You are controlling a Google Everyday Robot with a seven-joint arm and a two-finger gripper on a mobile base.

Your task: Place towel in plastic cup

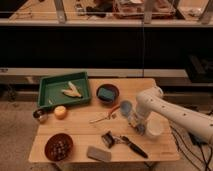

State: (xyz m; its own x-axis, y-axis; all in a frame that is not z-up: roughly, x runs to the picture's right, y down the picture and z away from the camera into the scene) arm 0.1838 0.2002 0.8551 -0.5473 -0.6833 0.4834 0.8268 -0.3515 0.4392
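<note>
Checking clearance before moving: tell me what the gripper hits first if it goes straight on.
The gripper points down beside the cup. First in line looks to be the towel at its tip, then the table; depth is unclear.

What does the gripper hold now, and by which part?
It cannot be told. The gripper is shut, low between the towel and the plastic cup; no grip on either shows.

Pale blue-grey towel (125,106) near the gripper (136,125), off-white plastic cup (154,129) upright alongside.
</note>
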